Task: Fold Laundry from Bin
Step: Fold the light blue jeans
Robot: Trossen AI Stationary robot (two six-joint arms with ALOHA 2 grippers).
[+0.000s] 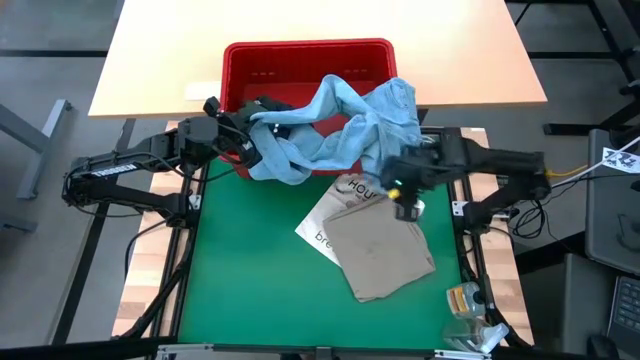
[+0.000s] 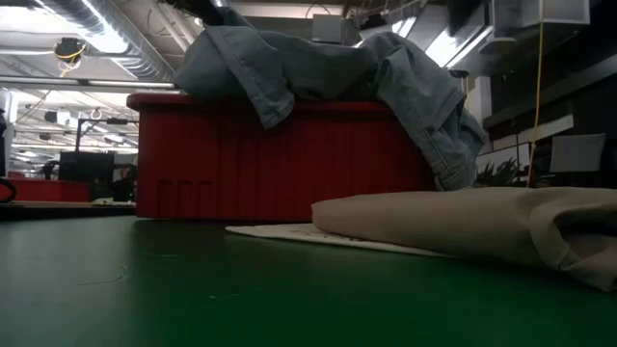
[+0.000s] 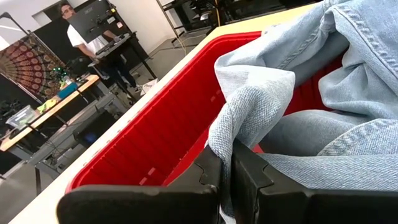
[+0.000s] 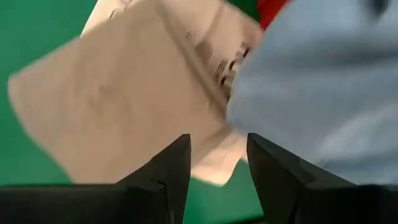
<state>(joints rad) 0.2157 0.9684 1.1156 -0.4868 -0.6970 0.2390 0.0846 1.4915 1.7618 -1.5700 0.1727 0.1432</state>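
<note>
From above, your left gripper (image 1: 243, 135) is at the red bin (image 1: 308, 55), jaws clamped on the light blue garment (image 1: 345, 125) draped over its front rim. Low view: denim spills over the bin wall, the folded beige garment (image 2: 482, 224) lies on the green worktop (image 2: 145, 289). Right wrist: your right gripper (image 4: 219, 168) hangs over the beige garment, jaws parted, empty.

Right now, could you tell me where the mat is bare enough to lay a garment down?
The green mat is bare on its left side, between the left arm and the white tote bag. It is crowded toward the red bin, where the light blue shirt spills over, and at the right, where the folded beige garment lies.
</note>
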